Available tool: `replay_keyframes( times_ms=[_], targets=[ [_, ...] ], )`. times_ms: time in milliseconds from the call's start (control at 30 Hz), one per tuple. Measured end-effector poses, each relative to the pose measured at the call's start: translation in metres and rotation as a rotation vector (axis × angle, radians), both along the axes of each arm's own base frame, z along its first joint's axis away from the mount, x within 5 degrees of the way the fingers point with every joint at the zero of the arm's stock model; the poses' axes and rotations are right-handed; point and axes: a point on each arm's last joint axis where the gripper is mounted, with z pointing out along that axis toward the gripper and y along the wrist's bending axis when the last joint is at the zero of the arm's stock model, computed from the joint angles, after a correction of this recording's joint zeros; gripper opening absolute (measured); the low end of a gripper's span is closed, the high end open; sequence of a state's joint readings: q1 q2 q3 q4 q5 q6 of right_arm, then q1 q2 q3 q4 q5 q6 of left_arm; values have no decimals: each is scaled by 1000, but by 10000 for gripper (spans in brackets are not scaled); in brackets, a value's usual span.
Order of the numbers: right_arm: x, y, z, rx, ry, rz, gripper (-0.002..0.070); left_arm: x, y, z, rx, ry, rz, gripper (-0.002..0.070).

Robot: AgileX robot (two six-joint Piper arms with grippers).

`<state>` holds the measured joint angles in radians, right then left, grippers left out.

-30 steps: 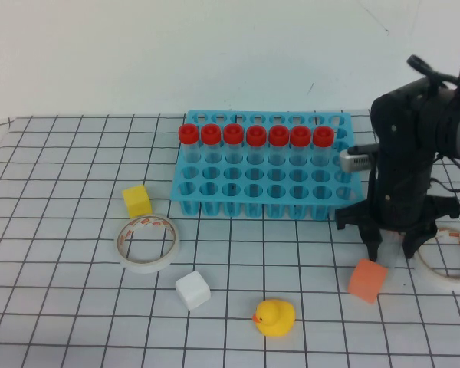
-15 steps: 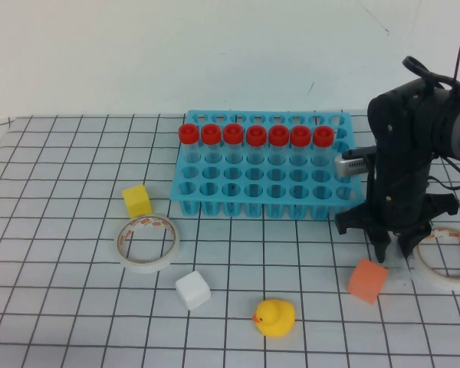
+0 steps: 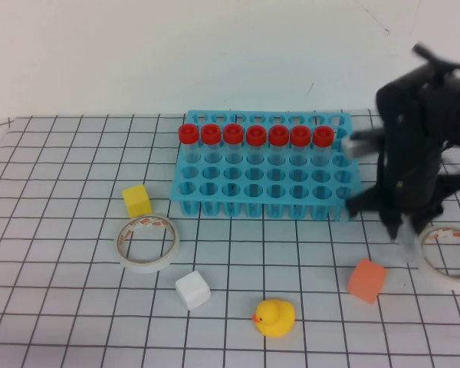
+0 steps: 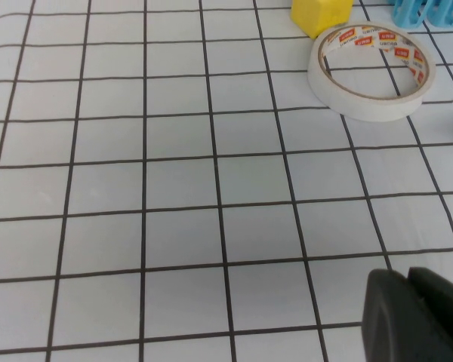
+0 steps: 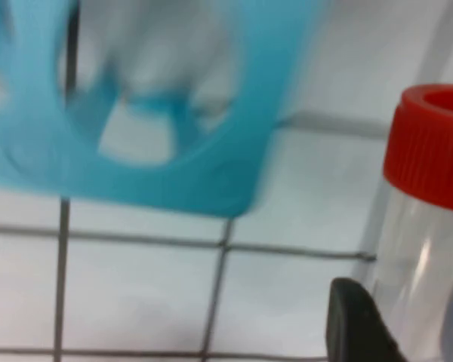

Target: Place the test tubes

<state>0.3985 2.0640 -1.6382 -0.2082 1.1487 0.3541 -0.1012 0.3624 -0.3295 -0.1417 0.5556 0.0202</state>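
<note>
R. gripper: jaws clamped on a red-capped test tube. One finger is seen against the glass; the other is cut off at the frame edge. Tube's lower end cannot be made out, and the arm is blurred in high view. A blue rack is noted just beside the jaws, w/ seven capped tubes stood in its 3rd row from the back.

L. gripper: jaws pressed together over the gridded table. A tape roll and yellow cube are seen well ahead of them.

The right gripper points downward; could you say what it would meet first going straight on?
The right gripper, holding a test tube, would probably reach bare table between the orange cube and right tape roll, tube first. The left gripper hovers shut over the table.
</note>
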Motion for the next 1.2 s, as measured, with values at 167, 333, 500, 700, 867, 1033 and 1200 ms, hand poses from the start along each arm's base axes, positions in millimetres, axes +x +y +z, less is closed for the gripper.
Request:
replay_keyframes(
  times_ms=[167, 333, 500, 700, 867, 1033, 1200],
  targets=[
    [-2, -12, 57, -15, -246, -30, 232, 0, 0, 0, -3, -4, 2, -2],
    [-13, -19, 113, 49, -484, -46, 232, 0, 0, 0, -3, -4, 2, -1],
    [-38, -15, 153, 167, -680, 6, 232, 2, 0, 3, -7, -33, 6, -1],
    [-89, -2, 169, 307, -859, 166, 232, 3, 0, 5, -10, -61, 10, -2],
    [-130, 11, 151, 437, -988, 369, 232, 5, 1, 9, -15, -112, 18, -2],
    [-161, 28, 135, 602, -1085, 549, 232, 11, 2, 30, -67, -336, 53, -1],
    [-184, 50, 123, 711, -1117, 727, 232, 15, 3, 57, -119, -454, 69, -1]
  ],
)
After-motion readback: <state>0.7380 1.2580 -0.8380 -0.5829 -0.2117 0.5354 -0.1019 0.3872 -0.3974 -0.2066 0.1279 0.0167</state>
